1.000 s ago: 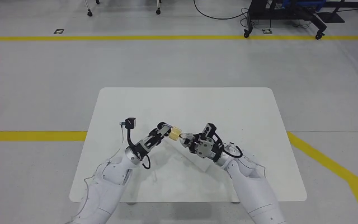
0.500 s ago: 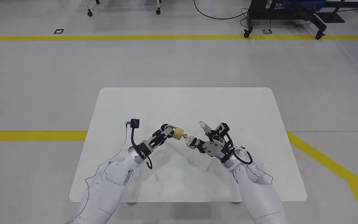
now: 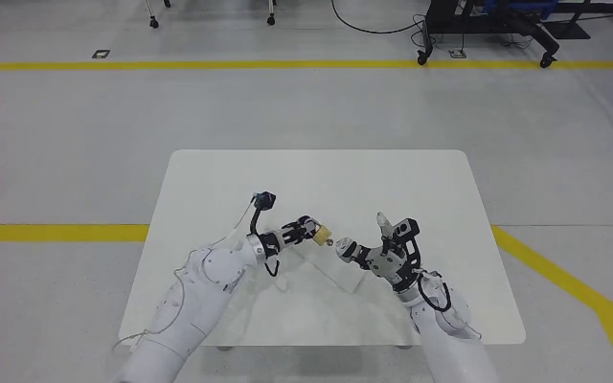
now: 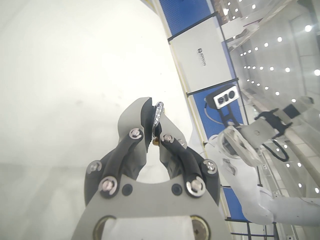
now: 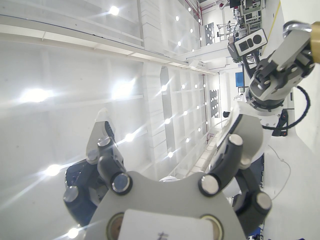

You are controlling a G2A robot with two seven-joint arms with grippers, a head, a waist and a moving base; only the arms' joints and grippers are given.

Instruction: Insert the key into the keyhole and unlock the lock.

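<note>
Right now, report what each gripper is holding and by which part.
The left gripper pinches the padlock at its shackle end, with the brass body jutting out. The right gripper is open and holds nothing.

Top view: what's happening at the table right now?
The left gripper is shut on a small brass lock, holding it over the white table. The right gripper is open and holds nothing, a short way from the lock's end. A small metal piece juts from that end toward it. It is probably the key, but too small to be sure, or to tell whether the lock is open.
</note>
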